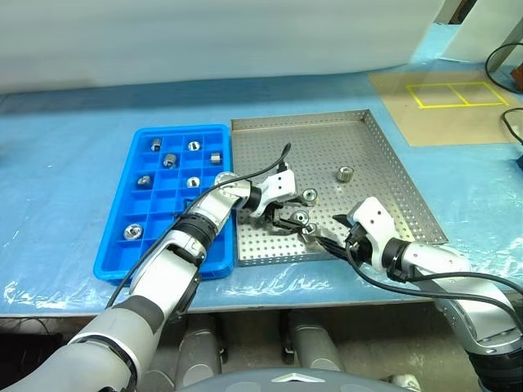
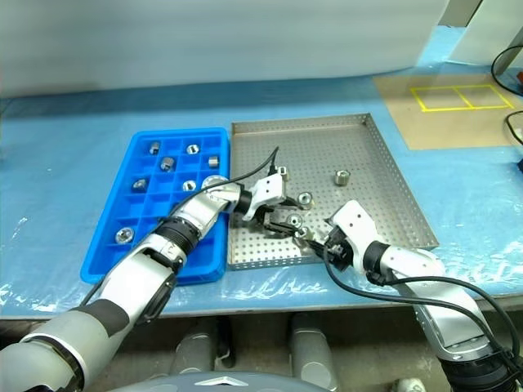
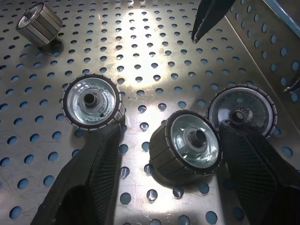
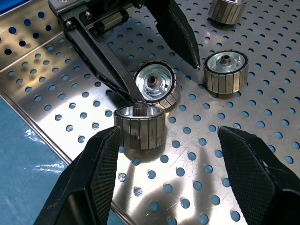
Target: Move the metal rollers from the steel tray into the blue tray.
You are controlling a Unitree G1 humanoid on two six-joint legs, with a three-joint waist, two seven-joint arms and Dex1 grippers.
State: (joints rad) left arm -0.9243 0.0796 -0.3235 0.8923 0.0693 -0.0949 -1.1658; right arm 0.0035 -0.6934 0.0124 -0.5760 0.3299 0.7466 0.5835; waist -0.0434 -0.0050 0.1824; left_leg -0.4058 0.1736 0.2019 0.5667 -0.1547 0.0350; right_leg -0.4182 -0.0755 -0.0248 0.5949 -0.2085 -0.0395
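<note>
With both claws spread, the left claw point(image 1: 288, 219) straddles one metal roller point(image 3: 186, 144) near the steel tray's point(image 1: 392, 171) near rim, the right claw point(image 4: 166, 154) reaches toward its neighbour point(image 4: 139, 125), ready for transfer to the blue tray point(image 1: 114, 265).

Shiny ribbed metal rollers point(image 3: 190, 143) on perforated brushed steel tray point(image 1: 384, 155)

This looks like a workshop or robot test bench. A workbench point(image 1: 73, 155) is covered in blue plastic film, and on it sit a perforated steel tray point(image 1: 384, 155) and a blue tray point(image 1: 163, 253) of square compartments holding small metal rollers point(image 1: 170, 160). Yellow tape squares point(image 1: 456, 95) mark a brown mat beside loose black cables point(image 1: 500, 57).
</note>
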